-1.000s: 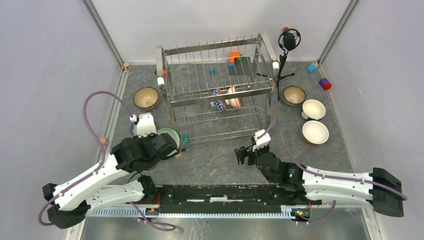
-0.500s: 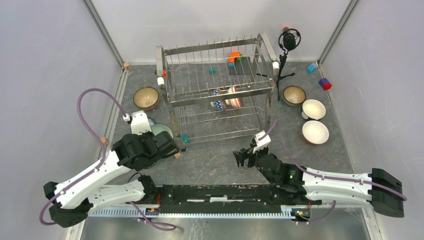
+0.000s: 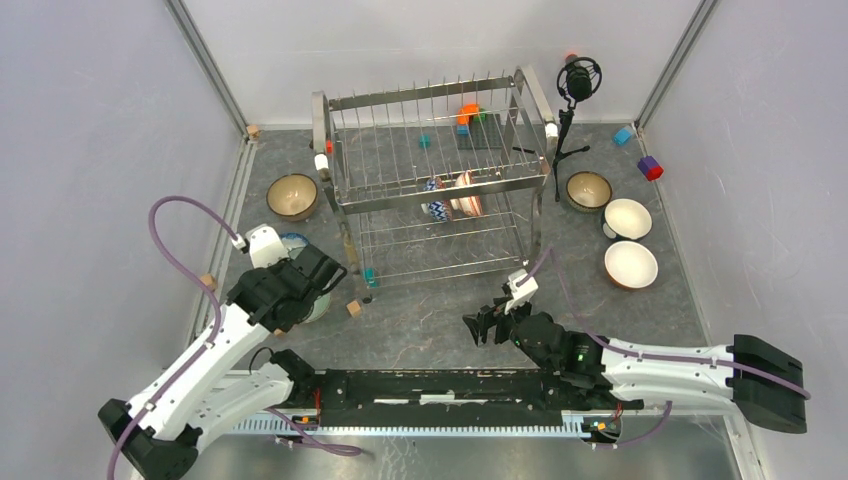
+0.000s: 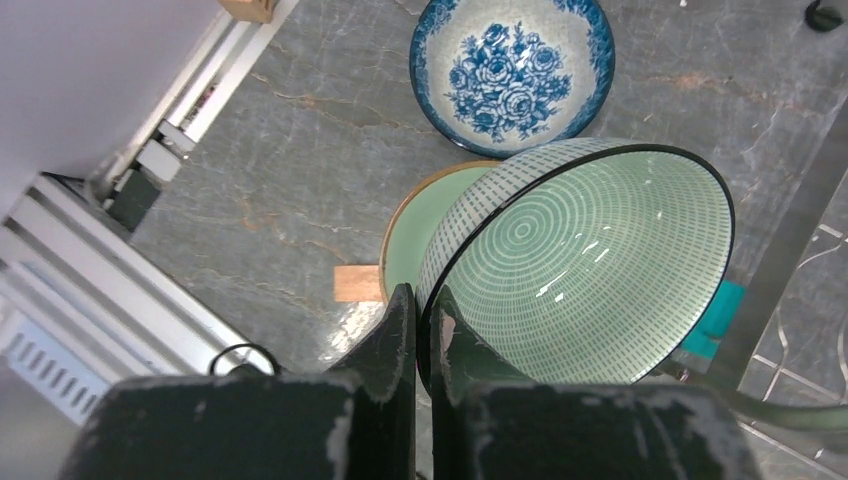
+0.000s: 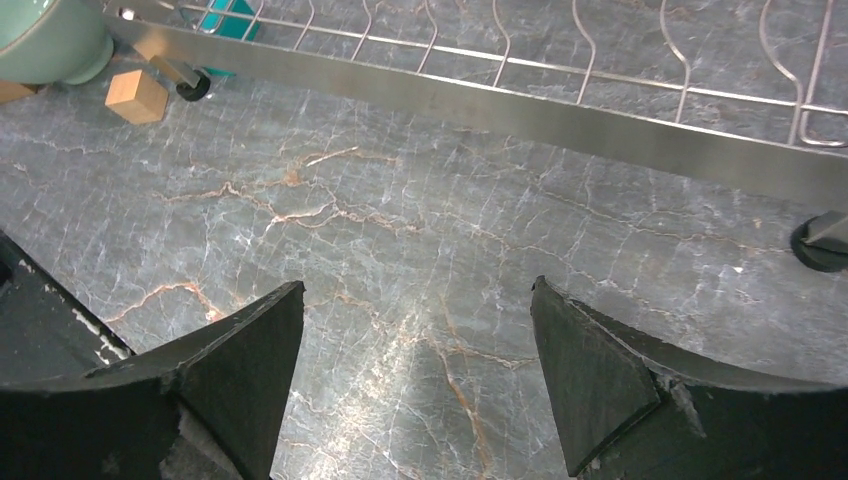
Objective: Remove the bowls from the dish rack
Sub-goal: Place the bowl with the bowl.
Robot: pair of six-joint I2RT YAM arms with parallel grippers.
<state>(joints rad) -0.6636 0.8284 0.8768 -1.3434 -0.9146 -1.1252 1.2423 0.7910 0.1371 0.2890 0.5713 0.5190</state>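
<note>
Looks mostly done: grasping the pale green bowl (image 4: 590,260) left of the dish rack (image 3: 390,201) in the left end effector (image 4: 422,300), right end effector (image 5: 418,300) released in front of it, blue-patterned bowl (image 3: 436,208) and floral bowl (image 3: 467,194) yet to come out.

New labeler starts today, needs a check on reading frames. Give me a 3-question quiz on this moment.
1. True or false: the right gripper is shut on a bowl.
2. What is the left gripper clamped on? A) an orange bowl B) the pale green bowl C) a brown bowl
3. Fill in: seen from the top camera, the two white bowls stand on the table to the ___ of the dish rack.

Key: 1 false, it is open and empty; 2 B, pinched at the rim; 3 right.
</note>
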